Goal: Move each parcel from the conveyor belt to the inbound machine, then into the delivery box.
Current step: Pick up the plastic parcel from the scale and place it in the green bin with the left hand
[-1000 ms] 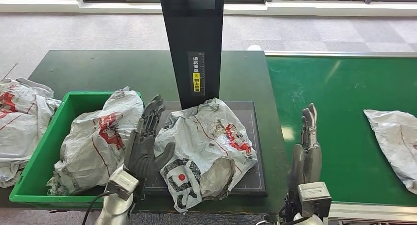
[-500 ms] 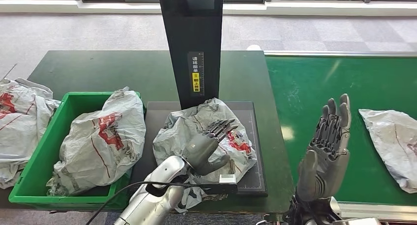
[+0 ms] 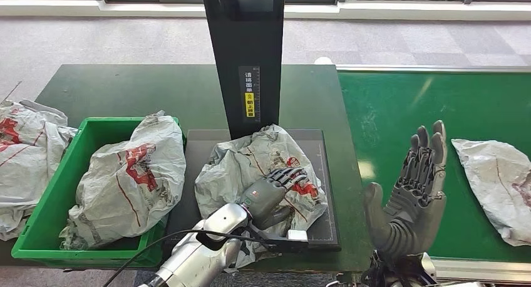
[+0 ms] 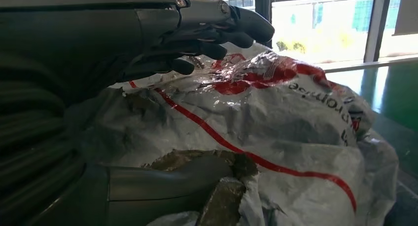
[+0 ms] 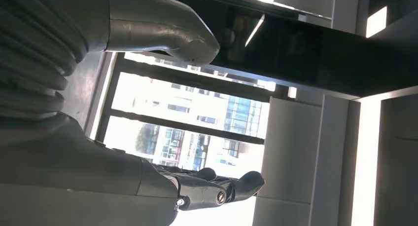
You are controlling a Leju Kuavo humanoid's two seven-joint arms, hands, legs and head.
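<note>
A: Start closest in. What is the left hand doing?

B: It lies over the crumpled grey parcel on the inbound machine's dark scan plate. The left wrist view shows its fingers curved over the top of the bag and the thumb pressed against the torn lower side, so the hand is clamped on that parcel.

A: And the right hand?

B: Raised upright at the near edge of the green conveyor belt, palm turned toward the machine, fingers stretched up and spread, thumb out to the side. It holds nothing. In the right wrist view the same hand appears against windows, with nothing between thumb and fingers.

A: What sits to the sides?

B: Left of the plate is the green delivery box, with one bagged parcel in it, bulging over the rim nearest the plate. More grey bags lie on the table outside the box, on its far left. On the belt, right of the raised hand and apart from it, lies another parcel.

A: Farther back?

B: The machine's black post rises behind the plate, with a yellow-and-white label on its face. Beyond it are the dark table top, grey carpet and window frames.
</note>
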